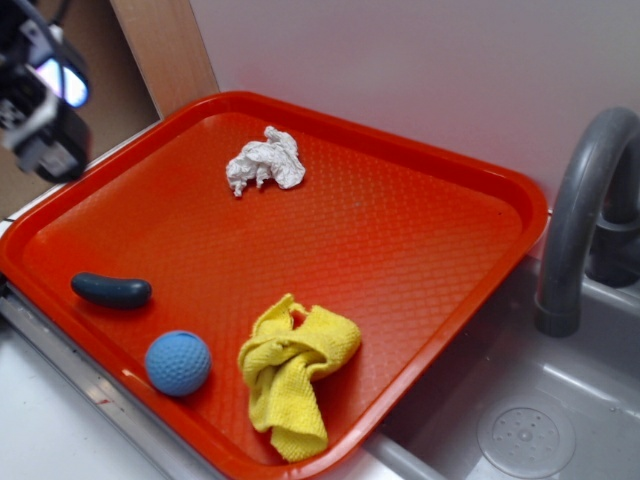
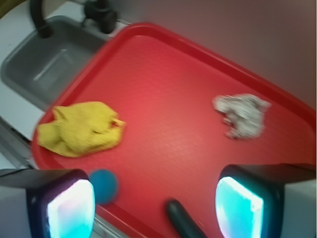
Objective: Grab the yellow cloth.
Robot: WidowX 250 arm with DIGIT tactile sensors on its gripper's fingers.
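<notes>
Claw [image 2: 154, 208] spread wide, empty, above tray [image 2: 163, 89] edge; cloth [image 2: 79, 128] ahead-left, ball [image 2: 104, 186] by left finger, wad [image 2: 242, 115] ahead-right.

Gripper [image 2: 153, 206] seen in wrist view: both fingers [image 2: 69, 208] at bottom edge of frame, left and right, wide gap between them, so jaws spread apart w/ nothing held. Inner pad faces glow cyan-white; housings dark. In exterior view only part of the arm head shows, top-left corner, blurred, dark body w/ a bright lit patch, raised and off to the side. Can't read wrist angle or jaw detail from exterior view. No contact w/ anything visible in either view.
</notes>
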